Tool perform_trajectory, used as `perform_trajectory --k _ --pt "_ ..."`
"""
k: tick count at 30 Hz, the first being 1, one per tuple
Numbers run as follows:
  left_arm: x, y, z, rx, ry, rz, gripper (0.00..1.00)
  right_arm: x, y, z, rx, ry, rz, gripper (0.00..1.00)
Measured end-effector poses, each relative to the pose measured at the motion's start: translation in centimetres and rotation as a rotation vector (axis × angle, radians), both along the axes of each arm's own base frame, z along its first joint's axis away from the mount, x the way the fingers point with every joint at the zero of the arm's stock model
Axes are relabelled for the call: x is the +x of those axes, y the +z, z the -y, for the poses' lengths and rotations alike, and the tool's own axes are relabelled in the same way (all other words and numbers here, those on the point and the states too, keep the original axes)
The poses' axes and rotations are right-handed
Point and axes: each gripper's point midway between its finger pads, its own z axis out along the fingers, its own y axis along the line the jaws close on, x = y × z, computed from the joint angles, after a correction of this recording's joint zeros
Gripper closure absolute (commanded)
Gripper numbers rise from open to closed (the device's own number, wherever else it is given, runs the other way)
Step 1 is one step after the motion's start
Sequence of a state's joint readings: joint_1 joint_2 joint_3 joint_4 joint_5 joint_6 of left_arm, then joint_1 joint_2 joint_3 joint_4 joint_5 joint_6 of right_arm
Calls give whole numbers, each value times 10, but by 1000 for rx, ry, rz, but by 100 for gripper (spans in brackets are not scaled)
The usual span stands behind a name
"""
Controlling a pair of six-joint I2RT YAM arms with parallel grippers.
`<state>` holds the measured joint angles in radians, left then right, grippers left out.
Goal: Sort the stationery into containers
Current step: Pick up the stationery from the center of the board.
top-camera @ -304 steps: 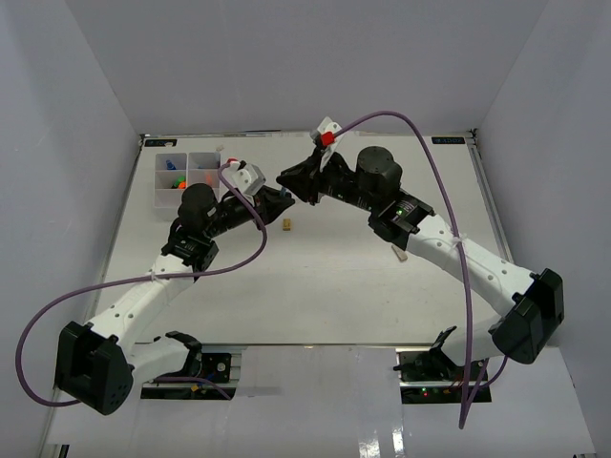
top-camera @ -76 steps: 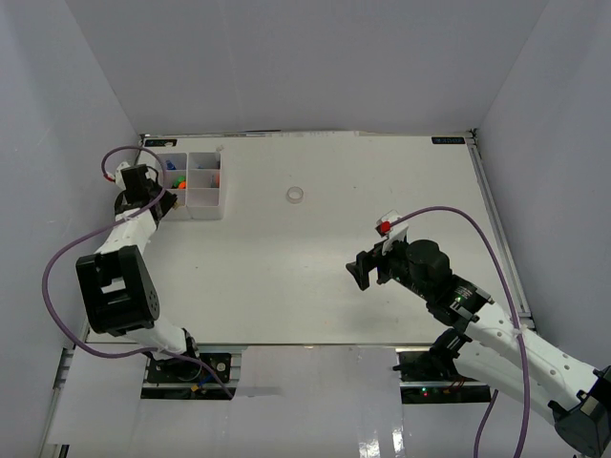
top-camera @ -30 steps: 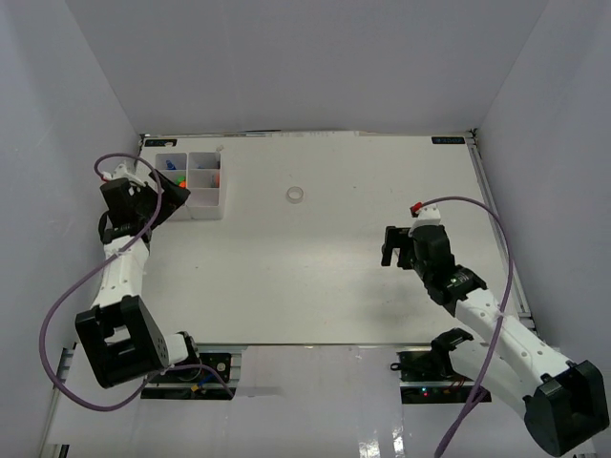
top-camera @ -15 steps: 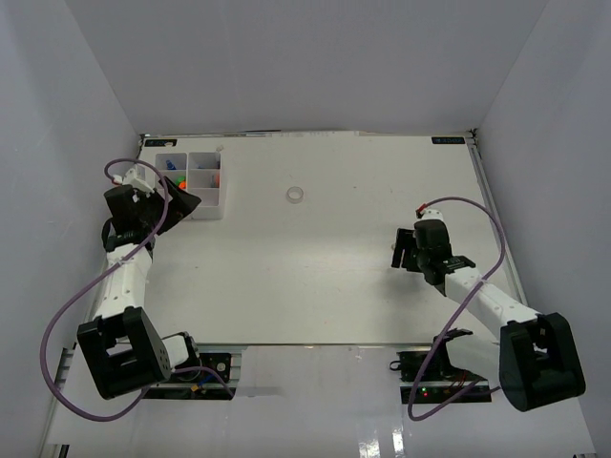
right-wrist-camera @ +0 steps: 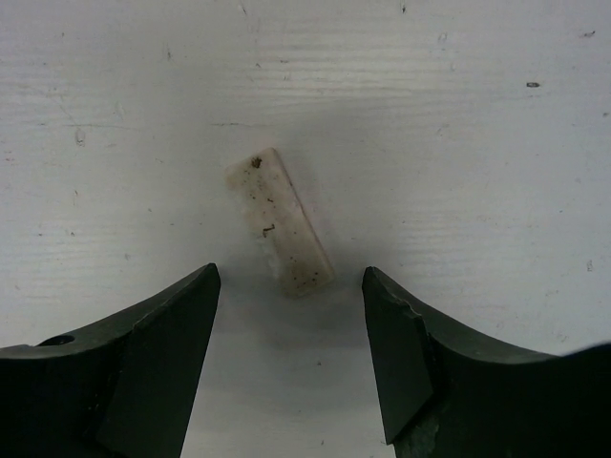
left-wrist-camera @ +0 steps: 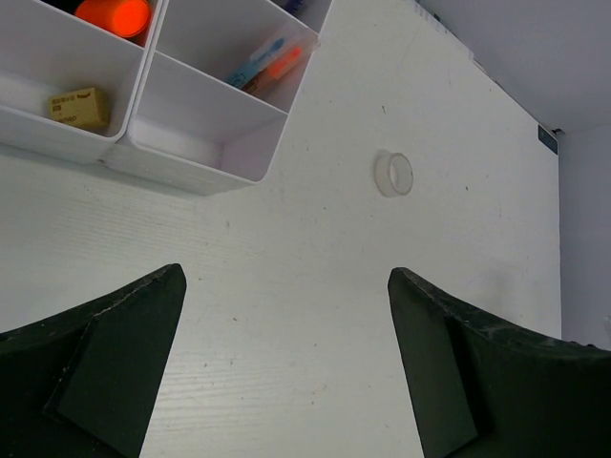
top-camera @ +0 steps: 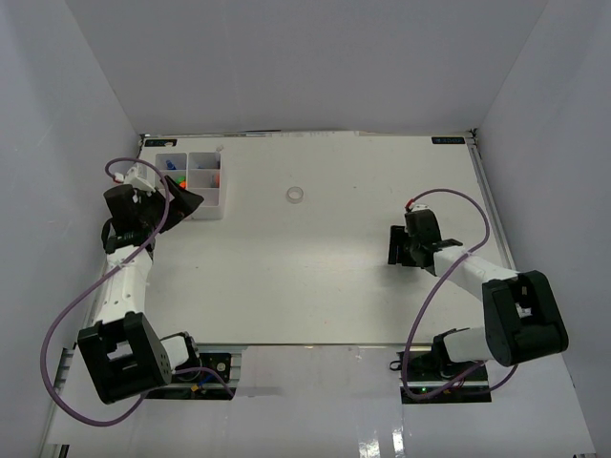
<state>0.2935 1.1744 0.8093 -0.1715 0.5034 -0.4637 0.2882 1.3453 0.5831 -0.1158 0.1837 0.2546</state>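
Note:
A white eraser (right-wrist-camera: 280,222), speckled with dirt, lies flat on the table at a slant. My right gripper (right-wrist-camera: 289,275) is open, its dark fingers (right-wrist-camera: 162,343) on either side of the eraser's near end without touching it. In the top view the right gripper (top-camera: 397,246) hides the eraser. The clear tape ring (top-camera: 296,195) (left-wrist-camera: 394,174) lies alone at mid-table. The white organiser tray (top-camera: 205,212) (left-wrist-camera: 181,172) stands at the back left. It holds an orange-capped highlighter (left-wrist-camera: 113,14), a small yellow box (left-wrist-camera: 79,105) and pens (left-wrist-camera: 263,62). My left gripper (top-camera: 183,203) (left-wrist-camera: 286,277) hangs wide open and empty in front of the tray.
White walls close in the table on the left, the back and the right. Purple cables loop off both arms, the right one (top-camera: 449,196) arching over the table. The tray's near-right compartment (left-wrist-camera: 205,119) has nothing in it.
The right arm has folded back toward its base with its gripper staying low over the eraser, and its jaws have narrowed. The left gripper shifted slightly right a second ago and is still moving slowly.

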Motion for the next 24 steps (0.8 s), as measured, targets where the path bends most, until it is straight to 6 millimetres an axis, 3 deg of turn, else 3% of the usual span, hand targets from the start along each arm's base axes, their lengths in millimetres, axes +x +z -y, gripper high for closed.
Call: perform_trajectory --k 7,15,24 --pt "0 5 2 2 -6 18 2 4 -2 -3 -21 41 -49 39" --pt "0 9 9 7 -23 38 2 5 -3 -2 -33 70 -56 55" --pt "-5 11 49 12 -142 47 2 6 -3 -17 -55 142 -63 73"
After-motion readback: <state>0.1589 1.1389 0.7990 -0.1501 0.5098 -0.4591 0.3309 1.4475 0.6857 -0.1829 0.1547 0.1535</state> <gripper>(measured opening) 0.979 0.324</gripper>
